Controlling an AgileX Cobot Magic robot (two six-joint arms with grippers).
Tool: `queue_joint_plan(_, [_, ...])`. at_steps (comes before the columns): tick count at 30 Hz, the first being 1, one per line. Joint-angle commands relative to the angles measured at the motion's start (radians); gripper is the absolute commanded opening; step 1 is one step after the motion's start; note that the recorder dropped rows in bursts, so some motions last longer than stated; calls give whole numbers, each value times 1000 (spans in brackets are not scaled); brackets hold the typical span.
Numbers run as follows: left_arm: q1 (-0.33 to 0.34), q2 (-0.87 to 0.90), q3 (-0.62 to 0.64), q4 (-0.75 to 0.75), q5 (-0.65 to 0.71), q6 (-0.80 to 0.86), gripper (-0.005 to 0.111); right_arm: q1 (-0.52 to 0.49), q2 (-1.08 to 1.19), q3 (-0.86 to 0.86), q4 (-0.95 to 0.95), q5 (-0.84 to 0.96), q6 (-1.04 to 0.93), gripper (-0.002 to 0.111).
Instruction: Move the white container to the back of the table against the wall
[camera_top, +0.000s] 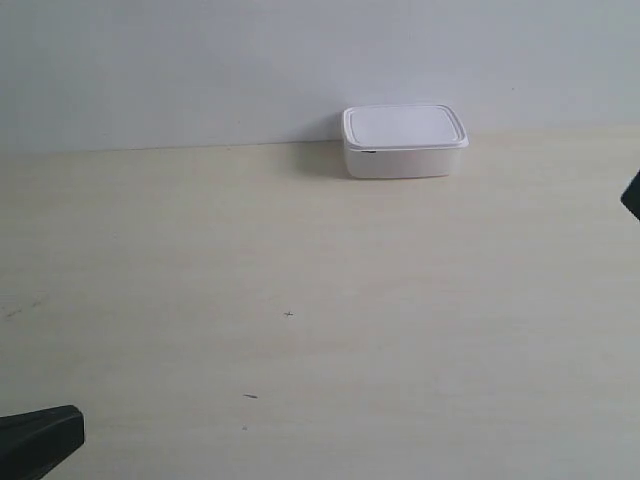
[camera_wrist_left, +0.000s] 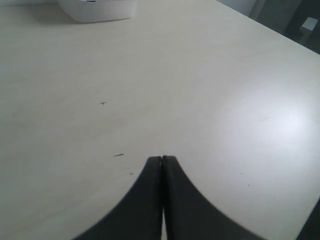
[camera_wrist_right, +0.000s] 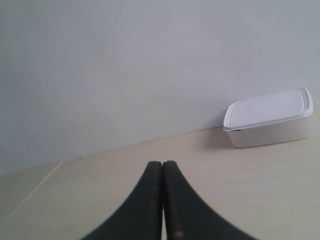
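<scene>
Two broad surfaces fill the scene: the plain pale wall (camera_top: 200, 60) and, meeting it along a straight seam, the wide cream wood-grain table (camera_top: 400, 320). The white container (camera_top: 404, 140) sits at the back of the table, at the foot of the wall and right of centre in the exterior view. Its rimmed lid is on and it stands level; whether its rear side actually touches the wall cannot be told. Nothing is touching it. The left gripper (camera_wrist_left: 162, 159) hangs over bare tabletop well away from the box, its two dark fingers pressed together with nothing between them. The right gripper (camera_wrist_right: 162, 164) is likewise closed and empty, pointing toward the wall with the container off to one side. In the exterior view only a dark piece of arm (camera_top: 40, 440) shows at the lower left corner and a dark sliver (camera_top: 632, 195) at the right edge. A tiny cross-shaped mark (camera_top: 289, 314) and a short dash mark (camera_top: 250, 396) dot the tabletop.
</scene>
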Motion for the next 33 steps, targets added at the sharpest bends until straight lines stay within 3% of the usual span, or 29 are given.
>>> queue_joint_plan(1, [92,-41,19,6,-35,2,0,3,-132,84,-8,-11,72,0])
queue_joint_plan(13, [492,-303,79,-17,-42,4,0,3,-333,208,-15,-121,82,0])
queue_joint_plan(22, [745,-556,79,-26,-42,4,0,3,-371,208,-453,-256,391,0])
queue_joint_plan(26, [859,-556,79,-24,-39,5,0,3,-371,208,-563,-299,471,0])
queue_joint_plan(33, [1132,-556,79,-31,-42,5,0,3,-371,208,-730,-376,619,0])
